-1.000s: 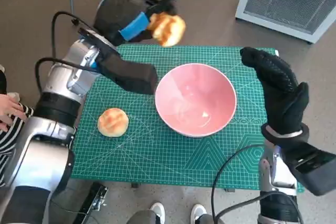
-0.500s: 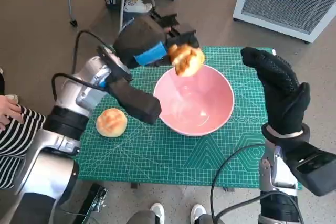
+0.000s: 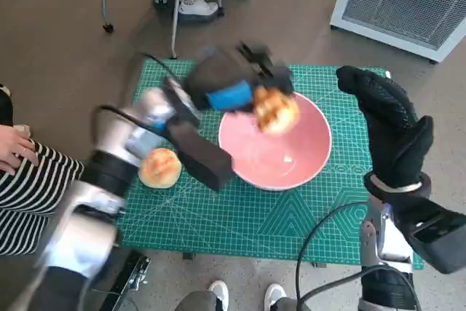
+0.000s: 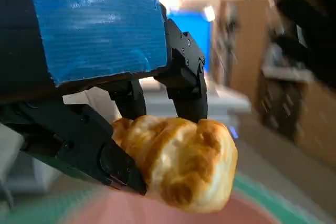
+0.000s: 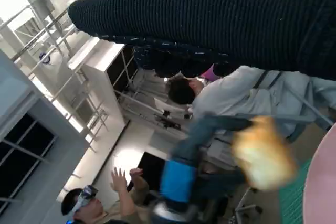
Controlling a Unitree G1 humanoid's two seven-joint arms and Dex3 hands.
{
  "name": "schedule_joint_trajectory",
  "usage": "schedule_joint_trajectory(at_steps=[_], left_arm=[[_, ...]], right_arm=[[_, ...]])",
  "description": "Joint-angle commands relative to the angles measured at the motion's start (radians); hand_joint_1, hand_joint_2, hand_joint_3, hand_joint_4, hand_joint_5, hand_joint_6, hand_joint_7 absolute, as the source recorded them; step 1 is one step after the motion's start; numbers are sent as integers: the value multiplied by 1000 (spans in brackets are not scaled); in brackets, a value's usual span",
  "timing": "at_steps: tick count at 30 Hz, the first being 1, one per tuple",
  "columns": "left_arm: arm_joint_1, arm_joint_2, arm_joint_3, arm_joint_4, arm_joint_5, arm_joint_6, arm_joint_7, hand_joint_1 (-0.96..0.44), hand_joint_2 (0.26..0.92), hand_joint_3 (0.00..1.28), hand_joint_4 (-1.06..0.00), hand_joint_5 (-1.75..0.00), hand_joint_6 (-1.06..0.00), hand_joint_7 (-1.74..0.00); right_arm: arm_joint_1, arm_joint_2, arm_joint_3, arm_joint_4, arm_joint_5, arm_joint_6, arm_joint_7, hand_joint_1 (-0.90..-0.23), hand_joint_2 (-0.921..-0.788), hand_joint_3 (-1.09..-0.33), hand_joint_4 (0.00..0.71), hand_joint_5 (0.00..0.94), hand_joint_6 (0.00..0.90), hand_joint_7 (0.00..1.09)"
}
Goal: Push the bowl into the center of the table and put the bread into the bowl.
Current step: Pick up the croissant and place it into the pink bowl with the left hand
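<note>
Two bread rolls were in play. One roll (image 3: 275, 111) sat gripped in the left hand (image 3: 231, 91), hanging over the pink bowl (image 3: 275, 156) just above the frame's centre; the wrist camera showed black fingers (image 4: 184, 85) clamped round its golden crust. The second roll (image 3: 160, 167) lay on the green mat (image 3: 240, 216), left of the bowl and just beside it. At right, the gloved right hand (image 3: 389, 129) stood upright by the bowl's rim, fingers together, holding nothing. A striped sleeve (image 3: 29, 194) showed at the left edge.
</note>
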Motion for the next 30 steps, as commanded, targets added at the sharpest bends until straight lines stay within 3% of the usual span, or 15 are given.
schedule_joint_trajectory(at_steps=[1, 4, 5, 6, 8, 9, 12, 14, 22, 30], left_arm=[[-2, -24, -7, 51, -7, 10, -42, 0, 921, 151, -633, -1213, -490, -1309], [0, -30, -1, 63, -19, 21, -78, 0, 921, 219, -537, -1283, -426, -1403], [2, -32, 1, 64, -23, 27, -94, -10, 894, 207, -482, -1159, -383, -1268], [3, -33, 3, 65, -27, 30, -105, -21, 867, 167, -458, -873, -359, -995], [9, -31, 5, 63, -38, 53, -157, -39, 850, 98, -441, -513, -336, -677], [12, -27, 6, 58, -47, 68, -194, -71, 827, 64, -358, -329, -267, -513], [17, -17, 16, 34, -79, 102, -282, -184, 787, 22, -177, -108, -148, -265], [21, -10, 27, 11, -100, 120, -329, -255, 776, 10, -112, -45, -113, -179], [60, 33, 77, -93, -161, 147, -430, -424, 778, 5, -60, -2, -106, -107], [114, 118, 147, -217, -251, 157, -527, -435, 768, 1, -57, -2, -129, -88]], right_arm=[[29, -3, -2, 0, -3, 6, 2, -673, -921, -696, 151, 0, 69, 424], [29, -1, -1, 0, -5, 4, 0, -673, -921, -696, 150, 0, 68, 426], [29, -1, -1, 0, -5, 4, 0, -673, -921, -696, 150, 0, 68, 426], [30, -1, -1, -1, -5, 4, 0, -673, -921, -696, 150, 0, 68, 427], [31, 0, -1, -3, -6, 3, -2, -673, -921, -696, 150, 0, 67, 428], [33, 1, -1, -6, -5, 2, -3, -673, -921, -697, 150, 0, 67, 428], [33, 3, -1, -8, -5, 4, -5, -673, -921, -697, 149, 0, 66, 430], [32, 4, -1, -7, -6, 4, -6, -673, -921, -697, 149, 0, 65, 431], [32, 11, 1, 0, -8, -1, -8, -673, -921, -697, 149, 0, 63, 436], [30, 15, 4, 0, -11, 1, -10, -672, -921, -697, 149, 0, 60, 439]])
